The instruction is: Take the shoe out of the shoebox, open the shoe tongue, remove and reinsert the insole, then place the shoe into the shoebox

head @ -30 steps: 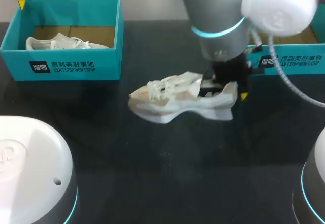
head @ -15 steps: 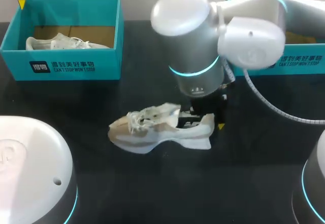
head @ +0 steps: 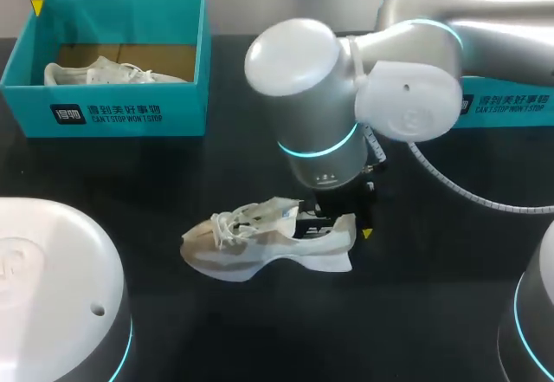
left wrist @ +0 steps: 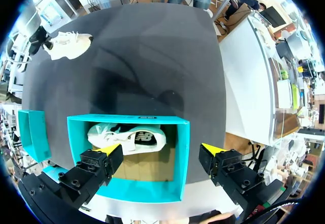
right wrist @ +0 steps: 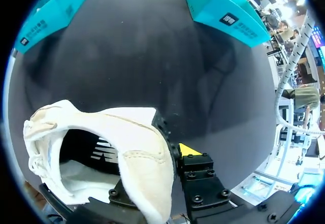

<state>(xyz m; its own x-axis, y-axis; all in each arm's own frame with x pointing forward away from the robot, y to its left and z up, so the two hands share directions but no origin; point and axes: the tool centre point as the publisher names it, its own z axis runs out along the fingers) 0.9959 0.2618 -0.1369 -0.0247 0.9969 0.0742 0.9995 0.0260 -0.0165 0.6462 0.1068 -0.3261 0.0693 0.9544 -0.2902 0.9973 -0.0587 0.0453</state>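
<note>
A white shoe (head: 251, 243) hangs above the black table, toe toward my left arm's side. My right gripper (head: 344, 229) is shut on its heel wall. In the right wrist view one finger is inside the shoe (right wrist: 96, 148) and the yellow-tipped one (right wrist: 189, 149) presses the heel from outside. My left gripper (left wrist: 161, 152) hangs open above the teal shoebox (left wrist: 180, 148), where a second white shoe (left wrist: 127, 137) lies. In the head view only one of its yellow tips (head: 35, 3) shows, at the far corner of that box (head: 121, 109).
A second teal box (head: 511, 100) stands at the back right, partly hidden by my right arm. Two white arm bases (head: 52, 295) (head: 537, 313) fill the front corners. Dark tabletop lies bare around the shoe.
My right arm has carried the shoe leftward and toward the front of the table, away from the right box. The left gripper has not moved.
</note>
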